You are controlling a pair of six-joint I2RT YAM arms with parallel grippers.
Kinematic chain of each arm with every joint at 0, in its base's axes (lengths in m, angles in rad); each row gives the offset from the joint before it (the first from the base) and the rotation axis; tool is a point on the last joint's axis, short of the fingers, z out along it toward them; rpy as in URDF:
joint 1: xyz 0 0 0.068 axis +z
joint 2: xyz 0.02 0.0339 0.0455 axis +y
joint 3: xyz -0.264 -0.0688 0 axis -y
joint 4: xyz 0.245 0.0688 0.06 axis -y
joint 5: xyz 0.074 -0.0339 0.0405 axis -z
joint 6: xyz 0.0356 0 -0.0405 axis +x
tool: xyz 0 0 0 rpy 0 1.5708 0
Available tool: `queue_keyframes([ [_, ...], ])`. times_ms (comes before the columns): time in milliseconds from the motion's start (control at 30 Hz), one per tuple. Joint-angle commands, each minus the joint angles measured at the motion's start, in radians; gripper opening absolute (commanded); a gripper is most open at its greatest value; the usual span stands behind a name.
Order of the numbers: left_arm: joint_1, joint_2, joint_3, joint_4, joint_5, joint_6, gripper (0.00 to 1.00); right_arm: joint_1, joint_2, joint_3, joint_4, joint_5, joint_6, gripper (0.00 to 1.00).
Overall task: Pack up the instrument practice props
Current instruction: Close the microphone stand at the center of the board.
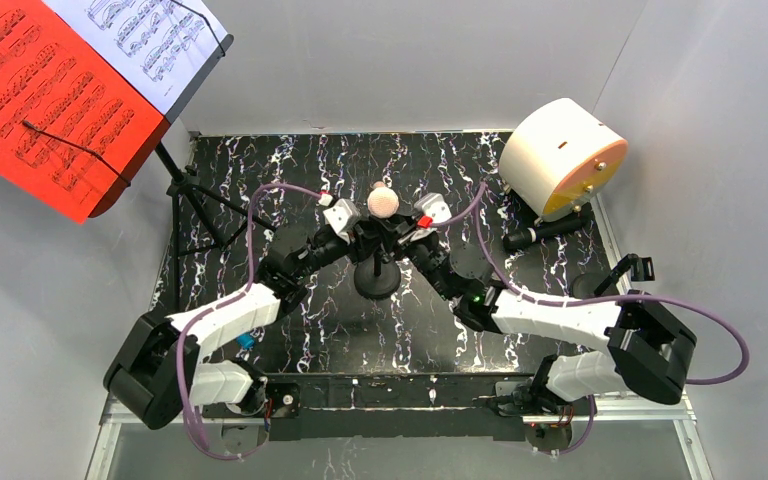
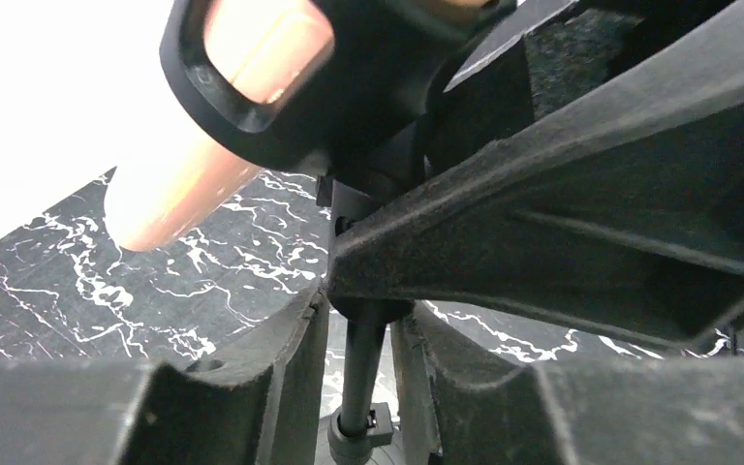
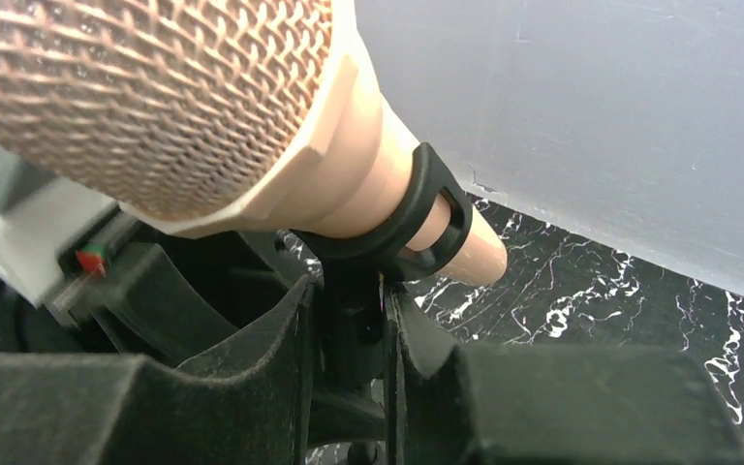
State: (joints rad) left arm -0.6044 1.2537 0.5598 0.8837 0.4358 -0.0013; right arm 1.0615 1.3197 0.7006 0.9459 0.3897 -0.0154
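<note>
The pole (image 2: 361, 383) of the stiff, probably top-heavy microphone (image 3: 145, 97) is pinched by the right claw (image 3: 346, 339); the left claw (image 2: 360, 329) is spread loosely around it.

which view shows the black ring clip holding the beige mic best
Right wrist: the black ring clip sits sharp around the handle of the beige mesh-headed microphone. Left wrist shows it blurred and cropped; the top view hides it under the microphone's head.

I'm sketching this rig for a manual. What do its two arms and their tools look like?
The left arm and right arm have white shells between bulky black joints, each trailing a purple cable. The left tool and right tool have matte black wedge-shaped fingers; the right arm shows a green light.
</note>
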Motion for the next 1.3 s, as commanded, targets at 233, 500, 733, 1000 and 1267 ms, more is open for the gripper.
queue_keyframes([
  [233, -0.016, -0.223, -0.1, 0.006, -0.118, -0.061, 0.45, -0.001, -0.103, -0.13, 0.053, -0.108, -0.05, 0.01],
  [500, -0.017, -0.44, -0.138, -0.265, -0.183, -0.003, 0.55, -0.008, -0.026, -0.139, 0.099, -0.167, -0.069, 0.01],
  [733, -0.017, -0.459, -0.106, -0.359, -0.216, -0.003, 0.6, -0.022, 0.076, -0.181, 0.21, -0.231, -0.042, 0.01],
  [1000, -0.017, -0.43, -0.1, -0.368, -0.238, 0.009, 0.64, -0.047, 0.139, -0.254, 0.293, -0.229, 0.008, 0.04],
  [1267, -0.017, -0.398, -0.124, -0.282, -0.178, -0.058, 0.67, -0.052, 0.056, -0.276, 0.215, -0.284, 0.003, 0.36],
])
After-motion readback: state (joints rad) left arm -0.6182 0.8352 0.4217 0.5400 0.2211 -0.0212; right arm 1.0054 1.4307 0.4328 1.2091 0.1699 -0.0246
